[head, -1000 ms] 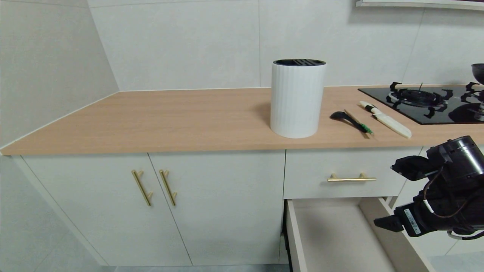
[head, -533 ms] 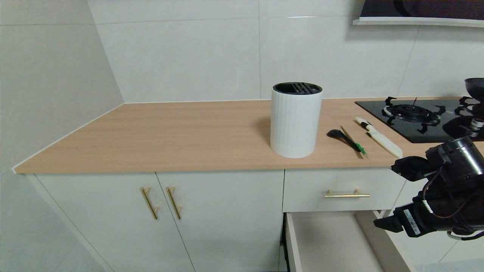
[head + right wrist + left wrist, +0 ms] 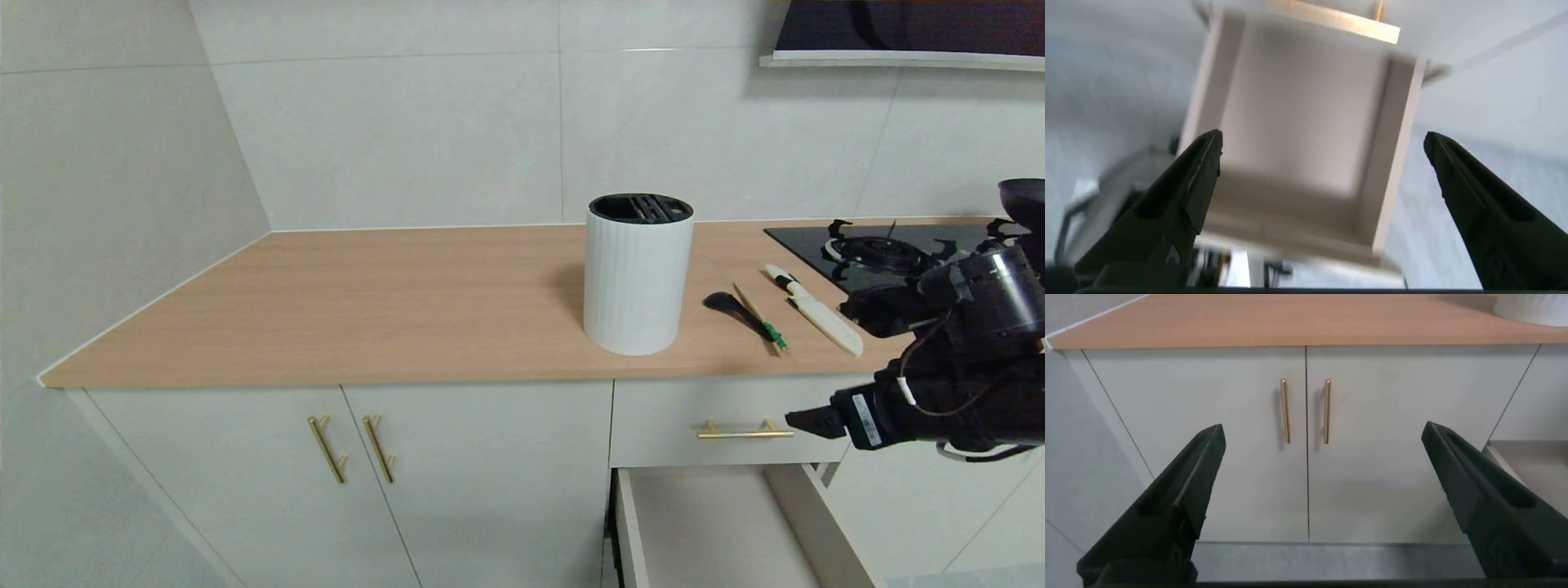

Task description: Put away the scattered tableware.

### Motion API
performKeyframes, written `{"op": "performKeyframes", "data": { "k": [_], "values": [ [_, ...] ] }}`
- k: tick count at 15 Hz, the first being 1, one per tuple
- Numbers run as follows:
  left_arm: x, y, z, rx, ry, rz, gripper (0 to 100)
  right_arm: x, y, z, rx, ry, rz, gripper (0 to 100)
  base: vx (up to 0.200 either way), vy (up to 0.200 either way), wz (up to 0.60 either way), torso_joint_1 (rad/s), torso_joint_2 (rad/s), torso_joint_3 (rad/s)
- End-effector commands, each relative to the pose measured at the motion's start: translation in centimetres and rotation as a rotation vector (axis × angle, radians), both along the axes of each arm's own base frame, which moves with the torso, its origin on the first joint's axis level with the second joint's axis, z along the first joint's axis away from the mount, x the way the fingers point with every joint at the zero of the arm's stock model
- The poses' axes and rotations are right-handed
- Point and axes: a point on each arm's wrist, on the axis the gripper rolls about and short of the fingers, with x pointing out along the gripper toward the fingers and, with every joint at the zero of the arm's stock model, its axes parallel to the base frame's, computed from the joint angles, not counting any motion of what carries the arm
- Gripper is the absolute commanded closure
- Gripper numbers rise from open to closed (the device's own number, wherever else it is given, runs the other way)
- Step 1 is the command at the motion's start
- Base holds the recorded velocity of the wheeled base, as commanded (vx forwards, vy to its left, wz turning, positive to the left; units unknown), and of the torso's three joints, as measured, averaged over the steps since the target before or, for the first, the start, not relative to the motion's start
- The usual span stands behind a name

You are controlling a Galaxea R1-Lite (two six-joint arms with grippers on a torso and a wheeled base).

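Observation:
On the wooden counter [image 3: 367, 302], right of a tall white ribbed utensil holder [image 3: 638, 282], lie a black spoon [image 3: 725, 303], a thin chopstick with a green band [image 3: 761, 322] and a white-bladed knife [image 3: 815, 311]. My right gripper [image 3: 834, 366] hangs open in front of the counter edge, right of these items and above the pulled-out lower drawer [image 3: 630, 523]. In the right wrist view the gripper [image 3: 1323, 147] looks down into that bare drawer [image 3: 1298, 114]. My left gripper [image 3: 1323, 441] is open, low down, facing the cabinet doors [image 3: 1208, 449].
A black gas hob [image 3: 878, 249] occupies the counter's far right. A shut drawer with a gold handle [image 3: 743, 430] sits above the open one. Two cabinet doors with gold handles [image 3: 351, 445] fill the left front. The counter's left half is bare wood.
The head camera has risen, so the counter sits lower in the picture. The right gripper has risen from beside the open drawer to counter-edge height, staying open.

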Motion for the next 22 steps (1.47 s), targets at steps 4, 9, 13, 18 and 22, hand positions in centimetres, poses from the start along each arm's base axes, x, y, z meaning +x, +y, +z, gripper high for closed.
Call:
{"op": "performKeyframes", "data": {
  "k": [4, 9, 13, 18, 22],
  "values": [
    [0.0, 0.0, 0.0, -0.001, 0.001, 0.001, 0, 6.5, 1.6, 1.4, 0.016, -0.082, -0.08, 0, 0.0, 0.0, 0.0, 0.0, 0.0, 0.0],
    [0.0, 0.0, 0.0, -0.001, 0.001, 0.0, 0, 10.2, 0.4, 1.5, 0.143, -0.117, -0.312, 0, 0.0, 0.0, 0.0, 0.0, 0.0, 0.0],
    [0.0, 0.0, 0.0, -0.001, 0.001, 0.001, 0, 11.5, 0.6, -0.1, 0.14, -0.108, -0.316, 0, 0.0, 0.0, 0.0, 0.0, 0.0, 0.0],
    [0.0, 0.0, 0.0, -0.001, 0.001, 0.001, 0, 13.5, -0.4, -2.8, 0.129, -0.097, -0.355, 0, 0.0, 0.0, 0.0, 0.0, 0.0, 0.0],
    [0.0, 0.0, 0.0, -0.001, 0.001, 0.0, 0, 13.9, -0.6, -2.7, 0.145, -0.141, -0.357, 0, 0.0, 0.0, 0.0, 0.0, 0.0, 0.0]
  ]
}}
